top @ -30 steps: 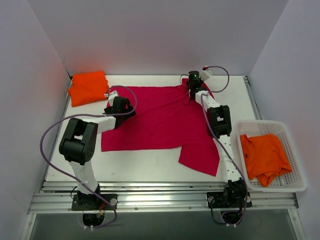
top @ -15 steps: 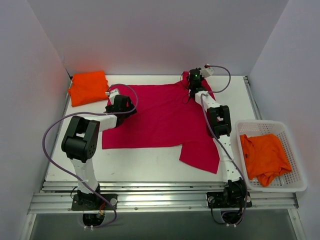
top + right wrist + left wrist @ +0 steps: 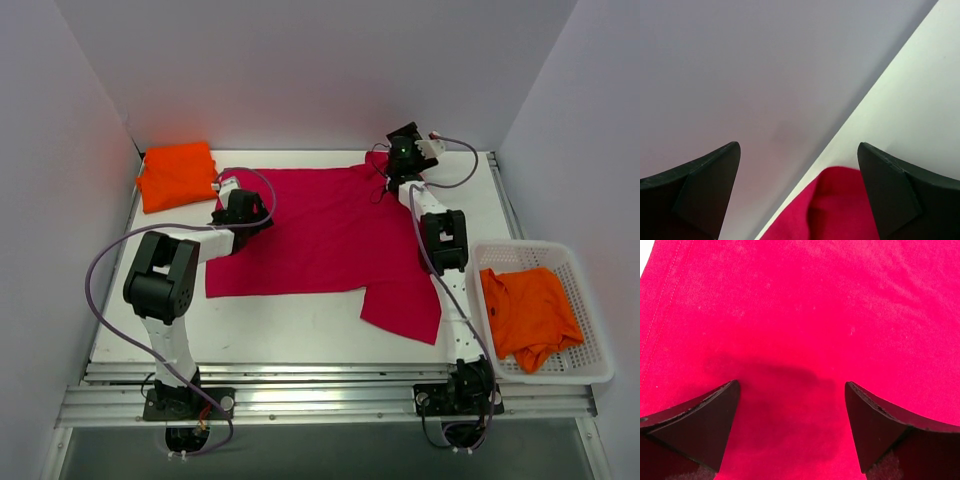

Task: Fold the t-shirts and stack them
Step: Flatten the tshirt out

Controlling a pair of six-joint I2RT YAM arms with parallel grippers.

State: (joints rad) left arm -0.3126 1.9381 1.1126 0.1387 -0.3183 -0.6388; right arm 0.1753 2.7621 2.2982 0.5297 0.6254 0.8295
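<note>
**A:** Where's the shirt you're on?
**B:** The crimson-pink t-shirt (image 3: 320,230) lies spread flat on the table (image 3: 300,330), centre of the top view. One sleeve (image 3: 402,312) flaps out toward lower right. The far corner, upper centre-right, looks a bit humped. Not folded yet, I'd say.

**A:** And the orange ones?
**B:** The folded orange t-shirt (image 3: 177,175) is parked upper left. That's prob. the start of the stack, kept out of the way so you've got room to fold. The crumpled orange t-shirt (image 3: 528,315) sits in the white basket (image 3: 600,372) at the right edge, waiting its turn.

**A:** Left side?
**B:** The left gripper (image 3: 790,385) sits low over the pink cloth near its left side. Jaws are apart w/ nothing pinched: the wrist view shows only flat fabric + shadow between them. It looks placed to take that side.

**A:** Right?
**B:** The right gripper (image 3: 797,145) is up at the shirt's far corner, top centre-right, and points at the back wall (image 3: 300,70). Jaws are wide and empty. The cloth hump sits below them, not in them.

**A:** So what's next?
**B:** My guess: get both sides gripped level before you lift, or the fold goes crooked. Deal w/ the loose sleeve first, or it'll poke out of the stack.
</note>
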